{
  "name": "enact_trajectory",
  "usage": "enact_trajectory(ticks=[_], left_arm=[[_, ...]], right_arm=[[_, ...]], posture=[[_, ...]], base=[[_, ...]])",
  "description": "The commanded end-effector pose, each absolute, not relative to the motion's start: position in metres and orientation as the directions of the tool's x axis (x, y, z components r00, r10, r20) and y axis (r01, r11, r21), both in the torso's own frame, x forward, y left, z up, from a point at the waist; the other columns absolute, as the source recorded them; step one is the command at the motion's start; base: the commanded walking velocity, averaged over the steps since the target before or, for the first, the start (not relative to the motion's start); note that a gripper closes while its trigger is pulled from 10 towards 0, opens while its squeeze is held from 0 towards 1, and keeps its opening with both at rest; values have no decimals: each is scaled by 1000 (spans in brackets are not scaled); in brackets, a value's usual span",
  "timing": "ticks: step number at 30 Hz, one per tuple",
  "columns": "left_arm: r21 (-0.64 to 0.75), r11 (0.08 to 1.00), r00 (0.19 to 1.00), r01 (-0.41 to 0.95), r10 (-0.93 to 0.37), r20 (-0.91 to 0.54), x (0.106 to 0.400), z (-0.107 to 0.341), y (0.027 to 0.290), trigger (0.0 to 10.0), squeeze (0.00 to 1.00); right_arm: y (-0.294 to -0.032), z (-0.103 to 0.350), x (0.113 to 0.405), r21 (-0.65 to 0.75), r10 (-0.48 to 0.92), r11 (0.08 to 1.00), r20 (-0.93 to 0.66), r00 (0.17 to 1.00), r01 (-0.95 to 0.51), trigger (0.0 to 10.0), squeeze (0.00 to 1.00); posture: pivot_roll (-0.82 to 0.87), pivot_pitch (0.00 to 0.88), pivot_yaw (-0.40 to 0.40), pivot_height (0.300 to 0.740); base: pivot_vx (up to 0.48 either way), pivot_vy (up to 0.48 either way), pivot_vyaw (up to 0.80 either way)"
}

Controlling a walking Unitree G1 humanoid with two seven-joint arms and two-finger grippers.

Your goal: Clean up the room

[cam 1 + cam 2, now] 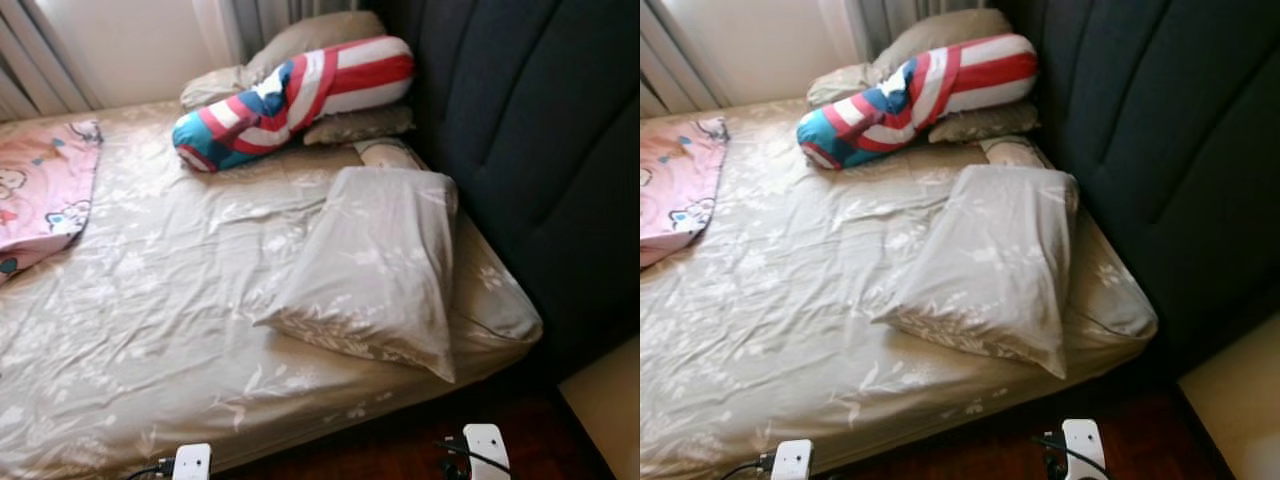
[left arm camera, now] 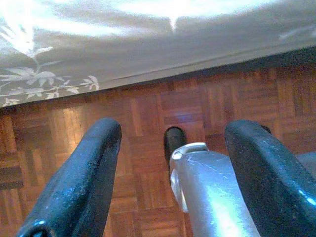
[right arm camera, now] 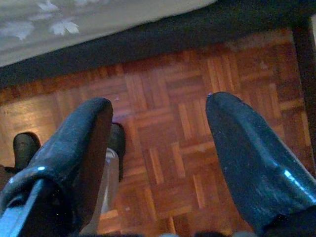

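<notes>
A bed (image 1: 130, 330) with a wrinkled beige floral sheet lies before me. A matching beige pillow (image 1: 375, 265) lies askew near the bed's right edge, beside the dark headboard (image 1: 530, 130). A red, white and blue striped bolster (image 1: 290, 100) rests at the far end on more beige pillows (image 1: 300, 40). A pink cartoon blanket (image 1: 40, 185) lies at the left. My left gripper (image 2: 170, 163) hangs open over the wooden floor, holding nothing. My right gripper (image 3: 158, 148) is open too, also above the floor beside the bed's edge.
Curtains (image 1: 40, 60) hang behind the bed at the far left. Parquet floor (image 3: 173, 128) runs along the near side of the bed. A pale wall stands at the right, next to the headboard. My wrists (image 1: 192, 462) show at the bottom edge.
</notes>
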State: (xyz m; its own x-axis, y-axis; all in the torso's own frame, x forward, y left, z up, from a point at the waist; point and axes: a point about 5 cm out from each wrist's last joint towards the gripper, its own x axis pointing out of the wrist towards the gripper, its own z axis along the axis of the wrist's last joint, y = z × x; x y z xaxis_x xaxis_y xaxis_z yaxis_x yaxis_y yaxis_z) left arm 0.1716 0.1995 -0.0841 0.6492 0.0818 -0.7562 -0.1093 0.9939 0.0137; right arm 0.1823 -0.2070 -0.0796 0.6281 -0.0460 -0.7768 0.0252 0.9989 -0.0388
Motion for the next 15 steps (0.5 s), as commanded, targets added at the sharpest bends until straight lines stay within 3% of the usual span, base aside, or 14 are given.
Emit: enact_trajectory(ticks=[1, 15], left_arm=[[18, 993, 625, -118, 88, -776, 163, -88, 202, 10000, 0], [25, 993, 640, -115, 93, -763, 167, -86, 201, 10000, 0]], right_arm=[[-205, -81, 180, -30, -43, 999, -782, 621, 32, 10000, 0], [-205, -80, 181, -37, -48, 999, -776, 629, 30, 10000, 0]], posture=[[-18, 126, 9, 740], [-17, 123, 9, 740]], base=[[307, 0, 0], [283, 0, 0]])
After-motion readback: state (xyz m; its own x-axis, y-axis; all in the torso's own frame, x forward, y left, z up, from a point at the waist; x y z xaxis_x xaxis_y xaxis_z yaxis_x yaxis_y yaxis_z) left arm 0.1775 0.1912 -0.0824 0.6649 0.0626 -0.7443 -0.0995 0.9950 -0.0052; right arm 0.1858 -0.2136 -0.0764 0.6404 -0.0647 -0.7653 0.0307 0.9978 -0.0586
